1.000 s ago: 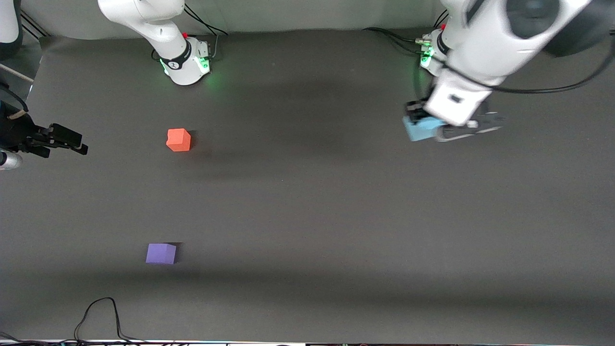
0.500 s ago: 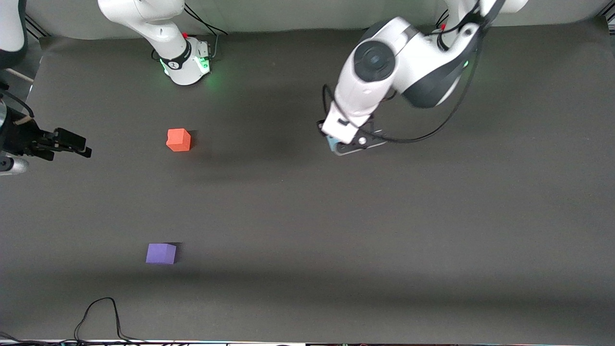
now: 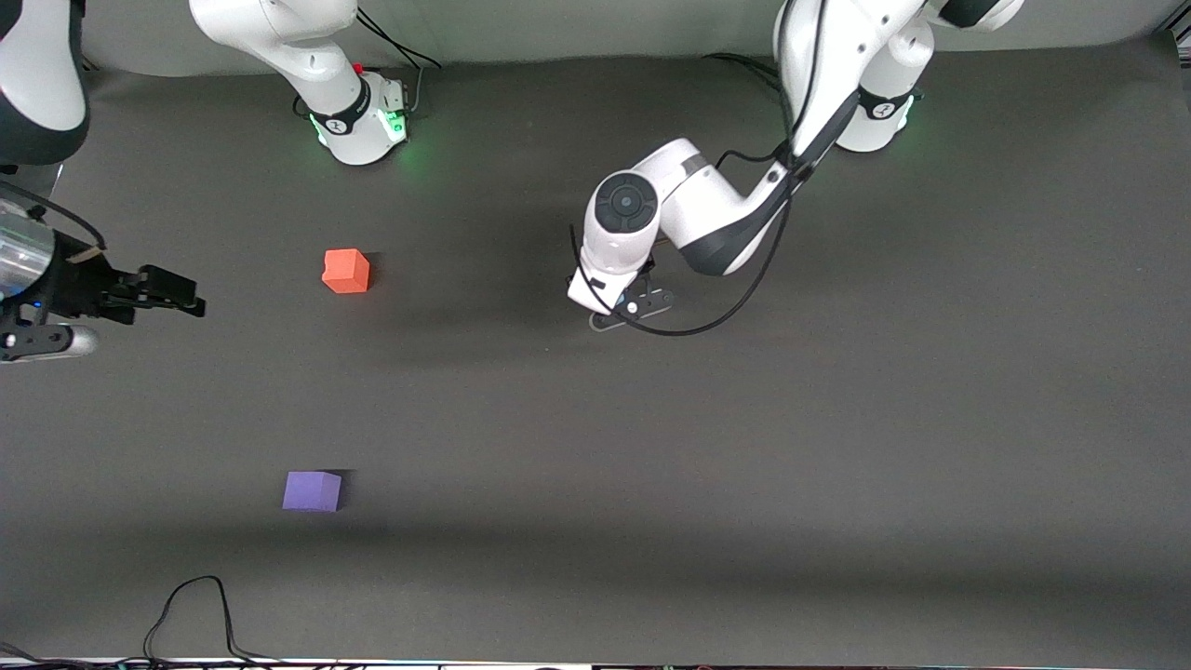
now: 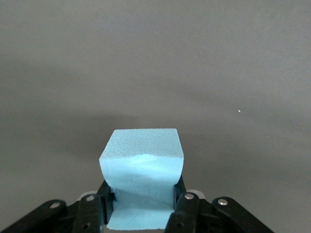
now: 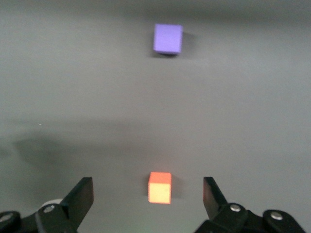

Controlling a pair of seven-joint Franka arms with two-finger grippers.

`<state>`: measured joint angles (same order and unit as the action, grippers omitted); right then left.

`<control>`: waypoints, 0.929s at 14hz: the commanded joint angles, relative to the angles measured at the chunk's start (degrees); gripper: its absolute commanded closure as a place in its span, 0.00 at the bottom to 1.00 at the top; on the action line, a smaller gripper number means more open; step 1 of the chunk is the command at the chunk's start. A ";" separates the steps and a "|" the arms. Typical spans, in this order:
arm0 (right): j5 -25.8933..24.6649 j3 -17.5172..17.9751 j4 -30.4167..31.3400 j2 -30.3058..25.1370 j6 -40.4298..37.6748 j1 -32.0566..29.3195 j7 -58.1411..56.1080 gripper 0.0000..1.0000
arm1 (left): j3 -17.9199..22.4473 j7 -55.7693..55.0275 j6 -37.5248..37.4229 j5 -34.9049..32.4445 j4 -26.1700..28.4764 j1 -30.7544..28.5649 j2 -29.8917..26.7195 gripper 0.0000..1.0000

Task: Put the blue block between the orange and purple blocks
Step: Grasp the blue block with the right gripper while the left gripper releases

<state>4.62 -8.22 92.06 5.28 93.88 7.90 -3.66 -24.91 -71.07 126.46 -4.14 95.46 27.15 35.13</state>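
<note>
The blue block (image 4: pixel 142 165) is a light sky-blue foam cube squeezed between the fingers of my left gripper (image 4: pixel 142 196), above bare mat. In the front view the left gripper (image 3: pixel 625 309) hangs over the middle of the table and its hand hides the block. The orange block (image 3: pixel 345 271) sits toward the right arm's end, and the purple block (image 3: pixel 312 490) lies nearer the front camera than it. My right gripper (image 3: pixel 172 290) is open and empty at the table's edge on the right arm's end. Its wrist view shows the orange block (image 5: pixel 160 187) and the purple block (image 5: pixel 167 38).
The dark grey mat (image 3: pixel 744 465) covers the table. The right arm's base (image 3: pixel 358 121) and the left arm's base (image 3: pixel 875 112) stand along the edge farthest from the front camera. A black cable (image 3: pixel 195 605) loops at the edge nearest the front camera.
My left arm has swung the blue block from the left arm's end of the table to over the middle. My right gripper has edged slightly inward over the table.
</note>
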 commanded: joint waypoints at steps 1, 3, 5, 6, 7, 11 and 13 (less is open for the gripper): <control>1.36 -0.21 1.27 0.78 3.66 5.52 5.84 0.00 | 1.01 -5.55 3.34 -3.67 -1.15 2.12 3.45 0.81; 1.45 -0.21 1.28 1.83 5.16 8.35 7.69 0.00 | 1.01 -6.45 4.14 -5.18 -1.06 2.21 4.33 0.70; 3.11 3.01 1.28 2.19 6.31 7.75 11.47 0.00 | 1.01 -6.45 3.71 -5.18 -1.15 2.03 4.34 0.00; 3.29 5.04 1.19 2.36 6.57 7.04 11.83 0.00 | 1.01 -6.28 3.01 -5.18 -1.24 1.60 3.90 0.00; 3.29 6.36 1.28 2.63 7.36 6.60 12.01 0.00 | 1.09 -5.84 2.04 -5.18 -1.32 1.16 3.03 0.00; 3.29 9.18 1.54 3.85 9.99 6.60 14.73 0.00 | 0.92 -0.59 -9.45 -4.83 -2.64 -3.92 -4.08 0.00; 3.29 12.16 2.15 4.47 12.01 6.60 14.91 0.00 | 0.66 6.86 -15.78 -4.30 -2.73 -9.10 -9.00 0.00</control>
<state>6.59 0.96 93.81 8.84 103.67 15.25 9.99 -24.02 -70.52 116.48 -8.47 91.23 22.54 32.55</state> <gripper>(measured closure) 0.000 0.000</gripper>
